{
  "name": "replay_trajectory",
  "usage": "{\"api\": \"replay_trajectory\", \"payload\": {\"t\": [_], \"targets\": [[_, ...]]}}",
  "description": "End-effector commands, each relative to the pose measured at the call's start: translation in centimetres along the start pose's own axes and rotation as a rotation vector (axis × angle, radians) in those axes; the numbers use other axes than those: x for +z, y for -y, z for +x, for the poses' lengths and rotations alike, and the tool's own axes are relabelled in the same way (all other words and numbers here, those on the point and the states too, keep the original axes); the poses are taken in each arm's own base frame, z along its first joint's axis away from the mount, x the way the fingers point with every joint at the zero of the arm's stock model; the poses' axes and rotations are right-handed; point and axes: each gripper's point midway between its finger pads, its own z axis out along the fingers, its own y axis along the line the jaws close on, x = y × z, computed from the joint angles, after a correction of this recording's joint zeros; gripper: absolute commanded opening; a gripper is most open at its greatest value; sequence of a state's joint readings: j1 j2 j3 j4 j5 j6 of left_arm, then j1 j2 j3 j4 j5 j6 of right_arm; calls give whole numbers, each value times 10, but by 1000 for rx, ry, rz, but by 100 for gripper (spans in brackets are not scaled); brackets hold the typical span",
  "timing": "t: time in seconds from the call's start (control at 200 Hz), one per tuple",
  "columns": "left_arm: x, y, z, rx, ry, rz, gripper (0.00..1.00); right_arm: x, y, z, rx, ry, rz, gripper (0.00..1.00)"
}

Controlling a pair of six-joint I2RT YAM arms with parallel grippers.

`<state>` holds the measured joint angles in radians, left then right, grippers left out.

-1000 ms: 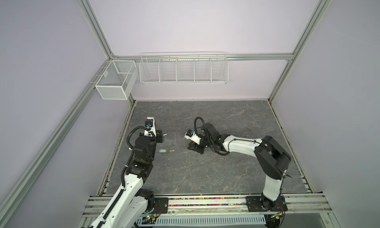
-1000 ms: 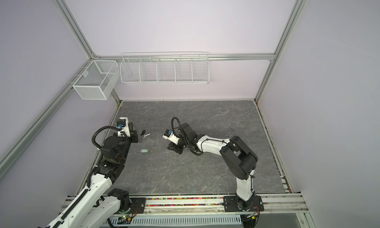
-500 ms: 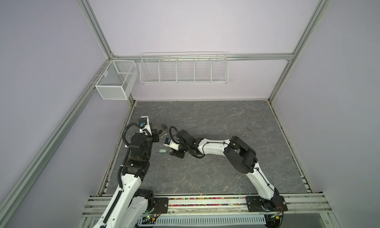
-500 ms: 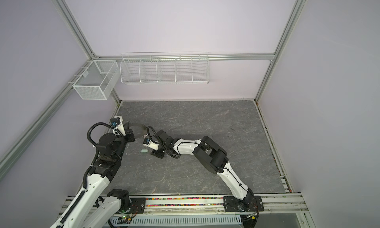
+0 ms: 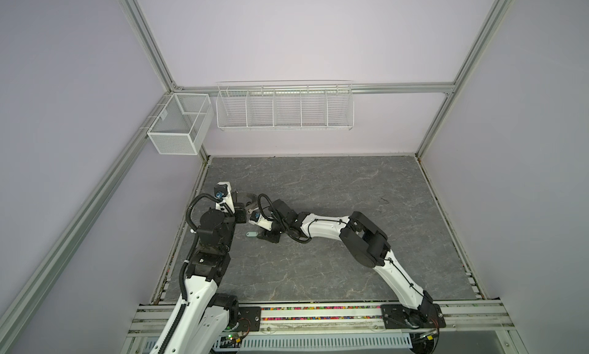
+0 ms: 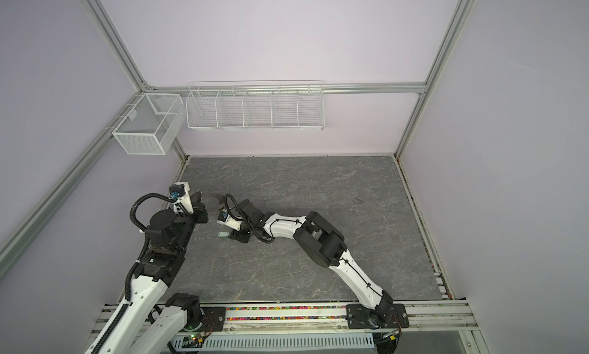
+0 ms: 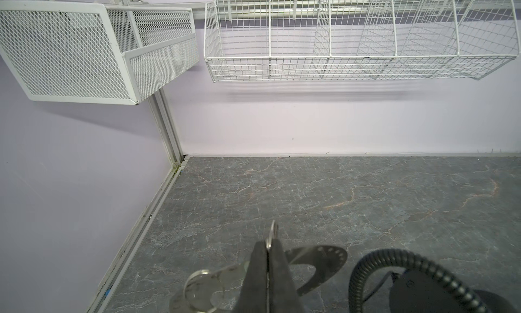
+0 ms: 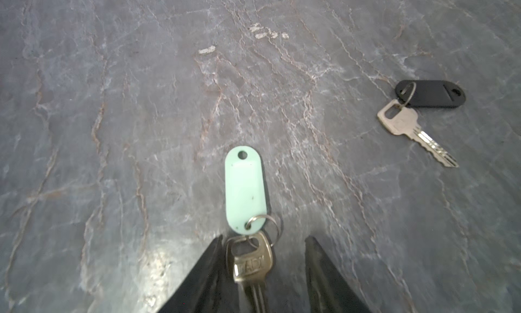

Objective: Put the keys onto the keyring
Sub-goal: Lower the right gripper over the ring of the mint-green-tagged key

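"Straddling the mint key [image 8: 251, 265] near the left edge of the table [image 5: 318, 272], my right gripper [image 8: 263, 241] stands apart; my left gripper [image 7: 269, 249] clamps the keyring [image 7: 324, 258]."
"Risk?"
"Key lies flat, off-centre: closing may skid it aside."

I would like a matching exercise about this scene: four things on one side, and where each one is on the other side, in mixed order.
Things:
1. keyring
2. mint-tagged key
3. black-tagged key
4. wire basket

Places:
a. on the table, apart from the right gripper
b. hung on the back wall
c. clamped in the shut left gripper
d. on the table, between the right gripper's open jaws

Pairs: 1-c, 2-d, 3-a, 4-b.
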<state>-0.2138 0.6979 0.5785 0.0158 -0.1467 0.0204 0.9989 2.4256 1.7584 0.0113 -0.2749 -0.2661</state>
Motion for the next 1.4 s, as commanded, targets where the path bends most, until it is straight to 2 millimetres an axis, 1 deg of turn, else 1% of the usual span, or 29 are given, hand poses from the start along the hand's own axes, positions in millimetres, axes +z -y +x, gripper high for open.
{"api": "replay_trajectory", "payload": {"t": [0.0,0.135,0.345,0.425,0.48,0.545,0.925,0.995,1.06,1.095,1.139,1.299,1.394], "targets": [[-6,3,-16,2,42,25,0,16,-18,31,35,-92,-66,46],[-5,6,-11,4,33,41,0,17,-15,36,51,-111,-50,41],[-1,10,-7,4,26,65,0,7,-13,50,58,-143,-8,37],[1,12,-5,2,23,75,0,3,-21,54,52,-149,-36,35],[2,14,-4,-2,20,82,0,-1,-27,57,49,-149,-58,34],[4,16,-3,-6,19,92,0,-6,-29,63,55,-159,-56,34],[6,21,0,-18,21,120,0,-41,-35,94,-4,-219,5,28],[7,21,1,-21,20,121,0,-48,-35,94,-13,-212,9,29],[7,21,2,-22,22,122,0,-46,-37,90,-15,-201,-1,33],[7,21,2,-23,22,122,0,-43,-37,88,-13,-196,-8,36],[8,22,2,-25,21,123,0,-37,-35,84,-7,-191,-19,38],[6,24,-1,-25,26,139,0,-20,-37,68,-8,-162,-80,42],[5,24,-1,-21,26,138,0,-10,-37,66,-10,-159,-100,43]]}}
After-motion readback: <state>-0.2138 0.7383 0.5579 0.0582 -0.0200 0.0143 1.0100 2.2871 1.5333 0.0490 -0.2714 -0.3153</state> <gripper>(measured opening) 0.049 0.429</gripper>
